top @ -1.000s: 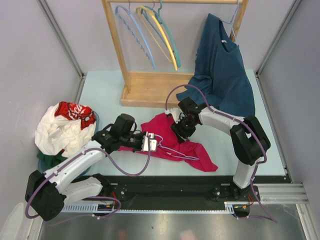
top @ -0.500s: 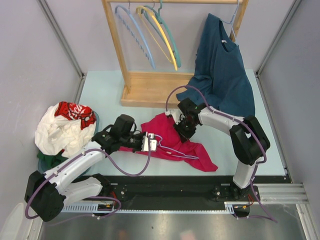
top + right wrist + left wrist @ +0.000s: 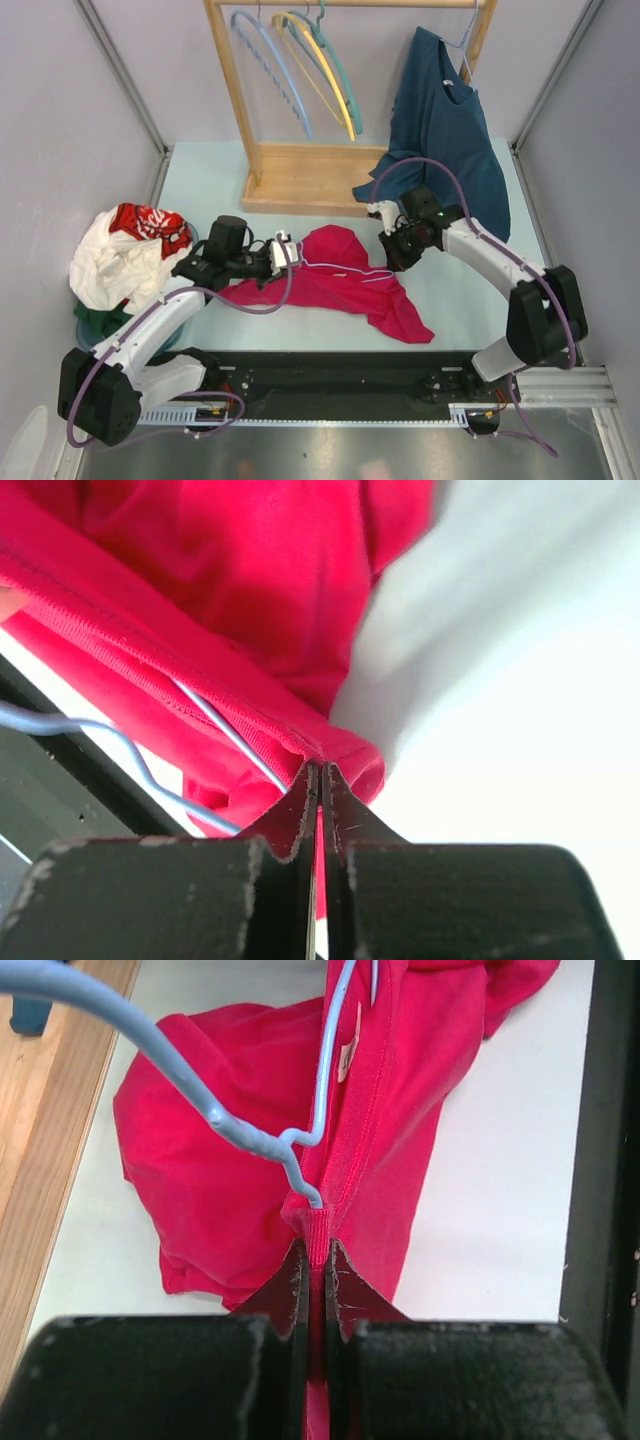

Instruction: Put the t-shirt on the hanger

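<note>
both ends of the t-shirt (image 3: 340,296), lying crumpled on the table (image 3: 220,180), are pinched: the left gripper (image 3: 316,1252) is clamped on its ribbed hem just beneath the hanger (image 3: 212,1115) twist; the right gripper (image 3: 320,770) is clamped on a fold beside the wire.

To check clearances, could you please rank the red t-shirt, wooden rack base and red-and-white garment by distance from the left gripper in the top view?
1. Red t-shirt: clamped in the left gripper.
2. Wooden rack base: just behind.
3. Red-and-white garment: far left.
</note>
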`<state>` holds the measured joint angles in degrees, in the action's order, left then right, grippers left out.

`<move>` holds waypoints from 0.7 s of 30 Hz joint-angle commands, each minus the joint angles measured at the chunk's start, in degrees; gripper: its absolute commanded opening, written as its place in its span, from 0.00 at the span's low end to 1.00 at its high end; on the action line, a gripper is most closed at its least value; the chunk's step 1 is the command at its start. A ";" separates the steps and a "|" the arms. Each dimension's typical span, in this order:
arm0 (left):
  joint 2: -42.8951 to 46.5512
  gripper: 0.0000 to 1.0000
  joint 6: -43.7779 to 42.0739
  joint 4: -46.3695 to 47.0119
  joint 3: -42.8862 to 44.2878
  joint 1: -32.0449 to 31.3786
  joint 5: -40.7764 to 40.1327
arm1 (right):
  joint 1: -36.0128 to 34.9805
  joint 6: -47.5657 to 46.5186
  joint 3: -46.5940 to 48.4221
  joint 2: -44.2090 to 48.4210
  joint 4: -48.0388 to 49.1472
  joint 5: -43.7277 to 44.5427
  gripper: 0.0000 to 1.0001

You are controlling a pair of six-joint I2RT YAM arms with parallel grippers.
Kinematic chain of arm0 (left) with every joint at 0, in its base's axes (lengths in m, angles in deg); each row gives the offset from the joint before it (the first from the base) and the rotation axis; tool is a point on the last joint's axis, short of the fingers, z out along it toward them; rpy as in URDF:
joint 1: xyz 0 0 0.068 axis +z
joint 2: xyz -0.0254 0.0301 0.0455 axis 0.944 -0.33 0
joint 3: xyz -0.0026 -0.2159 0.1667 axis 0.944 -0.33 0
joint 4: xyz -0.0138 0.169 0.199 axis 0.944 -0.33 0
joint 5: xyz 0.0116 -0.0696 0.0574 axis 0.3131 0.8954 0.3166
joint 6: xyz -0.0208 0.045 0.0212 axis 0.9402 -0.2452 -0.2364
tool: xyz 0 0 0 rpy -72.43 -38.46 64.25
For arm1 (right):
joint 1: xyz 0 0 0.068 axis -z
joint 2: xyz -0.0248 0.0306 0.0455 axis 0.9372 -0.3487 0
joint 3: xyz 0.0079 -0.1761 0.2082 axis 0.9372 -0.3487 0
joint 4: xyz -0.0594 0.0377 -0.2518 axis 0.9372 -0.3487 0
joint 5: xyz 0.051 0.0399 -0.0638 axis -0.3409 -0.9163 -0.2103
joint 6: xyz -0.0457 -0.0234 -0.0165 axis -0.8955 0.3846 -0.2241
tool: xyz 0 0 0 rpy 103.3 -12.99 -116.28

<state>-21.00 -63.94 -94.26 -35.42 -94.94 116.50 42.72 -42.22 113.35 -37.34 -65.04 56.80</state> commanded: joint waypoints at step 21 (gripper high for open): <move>-3.47 0.00 2.64 3.82 0.57 7.95 4.44 | 7.10 -5.72 -8.54 14.52 0.53 -2.29 0.00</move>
<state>-24.62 -60.69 -90.82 -35.44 -88.73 119.84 48.51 -46.02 105.70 -24.38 -64.36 53.35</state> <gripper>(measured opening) 0.039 0.010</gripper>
